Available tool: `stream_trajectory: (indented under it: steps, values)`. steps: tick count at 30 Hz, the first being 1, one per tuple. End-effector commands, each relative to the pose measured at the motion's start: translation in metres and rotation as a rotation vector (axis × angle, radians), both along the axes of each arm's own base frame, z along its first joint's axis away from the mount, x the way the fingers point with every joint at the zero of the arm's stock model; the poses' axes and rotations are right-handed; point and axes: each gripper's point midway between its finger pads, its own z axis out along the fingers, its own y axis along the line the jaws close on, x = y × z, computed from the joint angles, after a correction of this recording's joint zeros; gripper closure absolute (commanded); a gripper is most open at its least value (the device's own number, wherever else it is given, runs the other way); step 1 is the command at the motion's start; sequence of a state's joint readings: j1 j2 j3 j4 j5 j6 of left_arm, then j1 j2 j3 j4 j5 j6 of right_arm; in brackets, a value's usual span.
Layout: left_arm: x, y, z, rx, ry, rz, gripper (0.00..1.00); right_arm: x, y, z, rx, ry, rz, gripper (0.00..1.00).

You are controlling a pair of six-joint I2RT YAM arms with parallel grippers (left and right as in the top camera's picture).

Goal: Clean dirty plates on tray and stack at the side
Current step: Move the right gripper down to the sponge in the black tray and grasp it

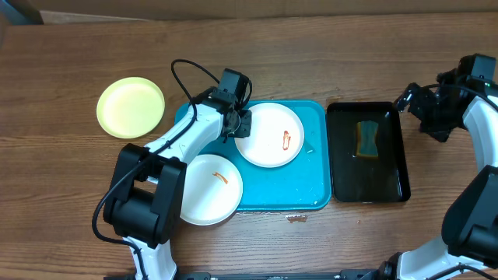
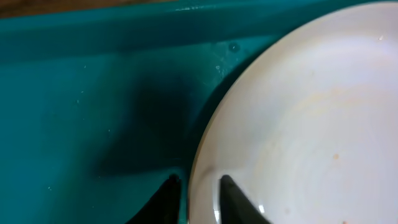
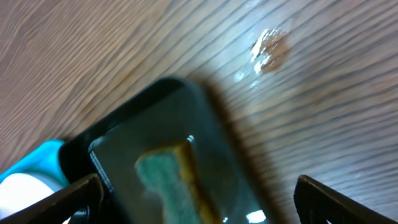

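Observation:
On the turquoise tray [image 1: 315, 167] lies a white plate [image 1: 268, 134] with an orange-red smear. My left gripper [image 1: 237, 124] is at its left edge. In the left wrist view the jaws [image 2: 199, 200] straddle the plate's rim [image 2: 298, 124], one finger outside over the tray [image 2: 93, 93] and one inside, closing on the rim. A second smeared white plate [image 1: 210, 188] overhangs the tray's front-left corner. A yellow-green plate [image 1: 130, 106] sits on the table to the left. My right gripper [image 1: 410, 101] hangs open and empty, its jaws [image 3: 199, 202] wide apart.
A black tray [image 1: 389, 175] stands right of the turquoise one and holds a green-and-yellow sponge [image 1: 366, 138]. The right wrist view shows that sponge [image 3: 171, 180] below the open jaws and a wet patch [image 3: 268, 48] on the wooden table.

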State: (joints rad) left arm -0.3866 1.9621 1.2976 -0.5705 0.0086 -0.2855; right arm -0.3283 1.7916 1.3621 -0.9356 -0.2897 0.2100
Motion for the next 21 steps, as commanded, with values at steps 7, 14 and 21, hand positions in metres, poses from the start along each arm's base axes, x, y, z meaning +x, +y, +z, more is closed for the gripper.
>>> stream_trajectory:
  steps: [7,14,21]
  values:
    - [-0.017,-0.01,-0.013,-0.059,0.071,0.005,0.96,-0.017,0.044,-0.002,-0.04,0.105,0.123,0.14]
    - [-0.035,-0.034,-0.01,-0.198,0.161,-0.045,0.94,-0.05,0.063,-0.026,-0.201,0.255,0.227,0.13]
    - [-0.028,-0.034,-0.008,-0.214,0.138,-0.041,0.74,-0.059,0.073,-0.057,-0.23,0.255,0.264,0.13]
